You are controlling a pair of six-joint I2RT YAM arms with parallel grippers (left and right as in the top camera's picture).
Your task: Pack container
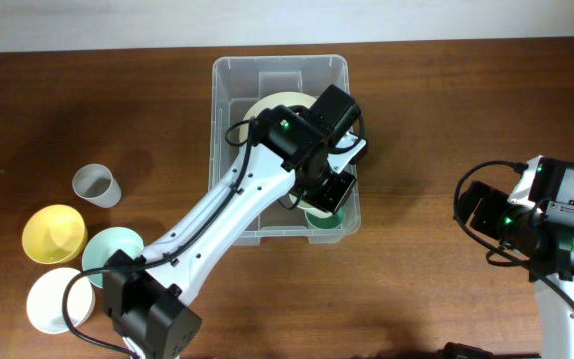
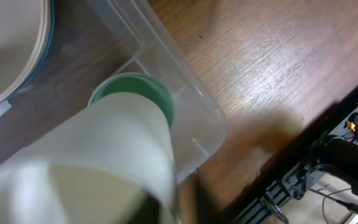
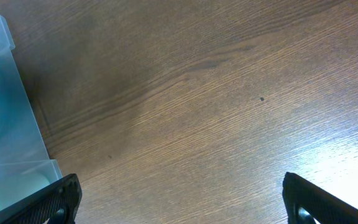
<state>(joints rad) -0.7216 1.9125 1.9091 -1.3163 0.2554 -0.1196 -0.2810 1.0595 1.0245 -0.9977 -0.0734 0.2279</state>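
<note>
The left pincer (image 1: 325, 197) hovers above the clear container (image 1: 229, 75), which sits on the wooden table (image 1: 446, 120). The pincer hangs over the container's corner nearest the right arm. Directly under it stands a green cup (image 1: 322, 217), tucked against the container's wall. From the left wrist camera, a pale cup (image 2: 104, 162) fills the foreground out of focus, its far end meeting the green cup's rim. The left pincer is open only a little, and it has hold of the pale cup; its fingers are blurred and in shadow. Beyond the pincer, deeper in the container, lies a cream plate (image 1: 272, 105).

Well apart from the left pincer, back beside that arm's base, four items wait outside the container: a grey cup (image 1: 97, 185), a yellow bowl (image 1: 55, 232), a mint bowl (image 1: 114, 249) and a white bowl (image 1: 58, 297).

The right pincer (image 3: 179, 202) hovers over bare wood with its jaws spread wide and nothing between them. The container stands off to its left, and only a bluish corner shows at the edge of that wrist's view.
</note>
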